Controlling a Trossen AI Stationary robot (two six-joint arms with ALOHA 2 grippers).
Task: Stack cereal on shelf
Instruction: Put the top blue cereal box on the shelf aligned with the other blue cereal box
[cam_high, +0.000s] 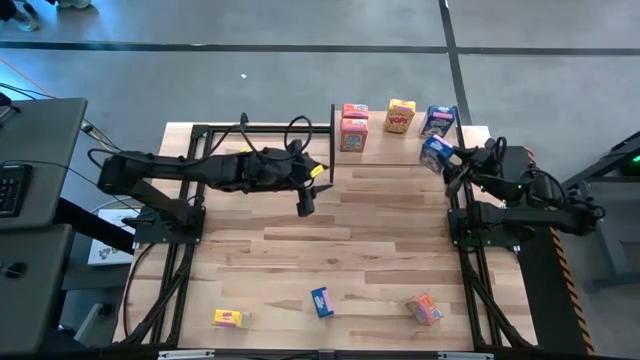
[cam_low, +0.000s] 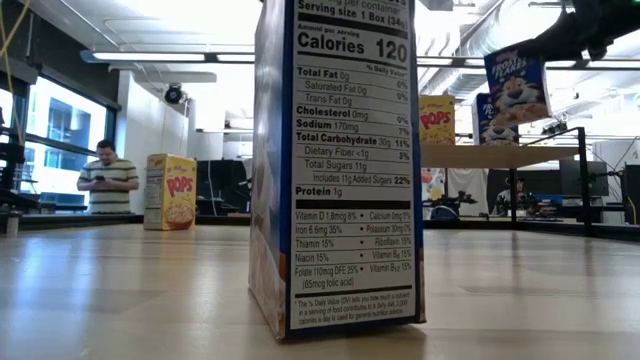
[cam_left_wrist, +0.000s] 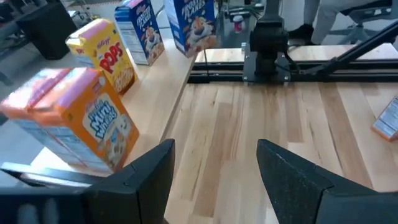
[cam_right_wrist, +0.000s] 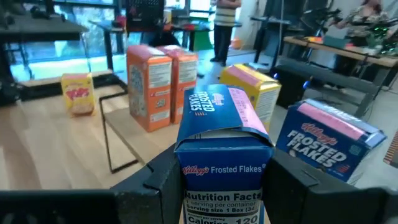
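The shelf (cam_high: 470, 135) stands at the table's far right and bears two orange cereal boxes (cam_high: 353, 125), a yellow one (cam_high: 400, 116) and a blue one (cam_high: 438, 120). My right gripper (cam_high: 447, 160) is shut on another blue Frosted Flakes box (cam_right_wrist: 224, 155) at the shelf's near right corner. It shows above the shelf board in the low view (cam_low: 517, 85). My left gripper (cam_high: 305, 200) is open and empty over the middle of the table; its wrist view (cam_left_wrist: 214, 168) shows the shelf's boxes (cam_left_wrist: 87, 121) beyond it. My right gripper pinches the blue box between its two fingers (cam_right_wrist: 163, 180), one on each of its opposite sides (cam_right_wrist: 186, 186), below the top flap. The fingers come about level from the table's right side. The box is upright, slightly tilted, and lifted clear above the shelf board (cam_low: 500, 155).
Three loose boxes stand or lie near the table's near edge: a yellow one (cam_high: 228, 318), a blue one (cam_high: 321, 301) that fills the low view (cam_low: 340, 170), and an orange one (cam_high: 424, 309). A person (cam_low: 107, 178) stands in the room beyond the table.
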